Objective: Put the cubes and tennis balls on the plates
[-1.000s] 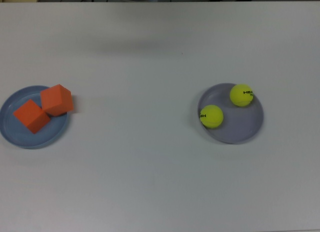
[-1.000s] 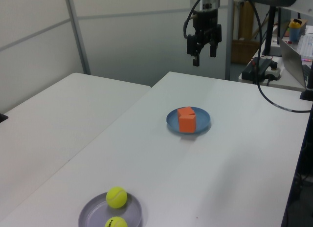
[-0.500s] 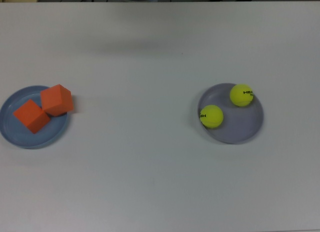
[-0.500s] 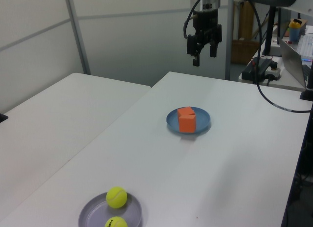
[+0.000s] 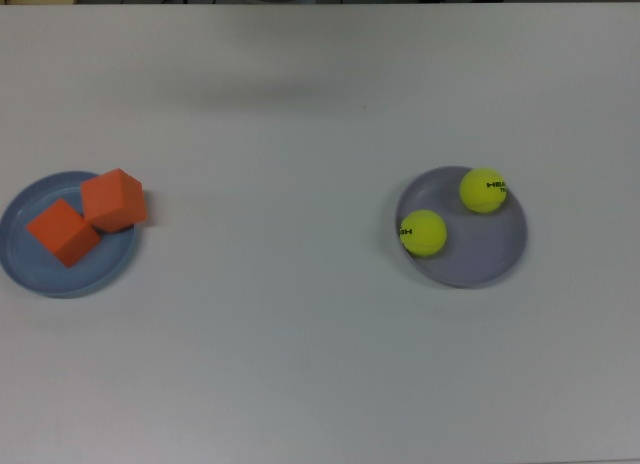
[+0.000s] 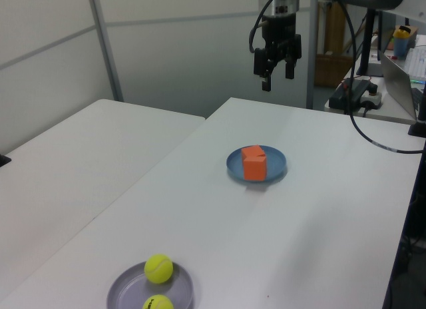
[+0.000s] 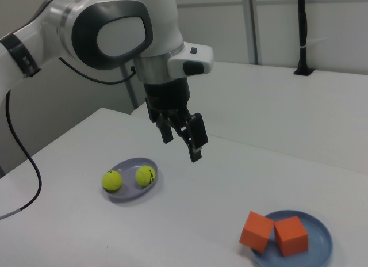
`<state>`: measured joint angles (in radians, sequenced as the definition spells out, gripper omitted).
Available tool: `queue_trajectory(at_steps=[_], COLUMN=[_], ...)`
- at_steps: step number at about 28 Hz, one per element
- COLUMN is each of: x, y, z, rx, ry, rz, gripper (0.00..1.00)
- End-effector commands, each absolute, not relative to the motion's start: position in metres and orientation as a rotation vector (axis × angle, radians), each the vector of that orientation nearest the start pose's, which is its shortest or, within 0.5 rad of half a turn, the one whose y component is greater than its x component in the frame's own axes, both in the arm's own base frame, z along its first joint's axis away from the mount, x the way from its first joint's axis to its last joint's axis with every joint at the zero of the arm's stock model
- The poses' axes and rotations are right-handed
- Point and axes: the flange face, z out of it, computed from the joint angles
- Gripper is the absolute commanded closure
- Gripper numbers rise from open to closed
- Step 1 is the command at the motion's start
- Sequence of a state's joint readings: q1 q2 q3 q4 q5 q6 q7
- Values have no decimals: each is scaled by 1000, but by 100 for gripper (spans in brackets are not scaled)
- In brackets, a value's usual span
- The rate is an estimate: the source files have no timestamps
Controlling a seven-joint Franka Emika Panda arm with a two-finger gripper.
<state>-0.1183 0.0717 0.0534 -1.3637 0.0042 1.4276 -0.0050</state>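
Two orange cubes [image 5: 64, 231] [image 5: 114, 200] rest side by side on the light blue plate [image 5: 30, 274] at the top view's left; in the right view these cubes [image 7: 256, 231] [image 7: 290, 235] sit at the lower right. Two yellow-green tennis balls [image 5: 423, 232] [image 5: 483, 190] lie on the lavender plate [image 5: 485, 254] at the top view's right. My gripper [image 7: 182, 139] [image 6: 277, 72] hangs high above the table, open and empty, apart from both plates. It does not show in the top view.
The white table [image 5: 290, 334] spreads between the plates. A second white table [image 6: 73, 162] adjoins it on the left view's left. Cables, a power strip [image 6: 359, 90] and a laptop [image 6: 399, 76] lie beyond the far edge at the left view's right.
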Motion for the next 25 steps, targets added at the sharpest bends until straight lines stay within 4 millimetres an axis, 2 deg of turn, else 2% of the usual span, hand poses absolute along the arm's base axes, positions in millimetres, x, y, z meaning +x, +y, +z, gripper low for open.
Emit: queue_trajectory(at_steps=[1,6,17,19,25], x=[559,553,555,553,552], y=[-39,-40,-38,-36,-33], z=[669,678,679,686,692], rx=[-3110,-3111,-3130,-3130,-3124], ry=[131,128,104,90,100], rz=[8,-16,-25,-49,-66], gripper=[0,0,0,0,0])
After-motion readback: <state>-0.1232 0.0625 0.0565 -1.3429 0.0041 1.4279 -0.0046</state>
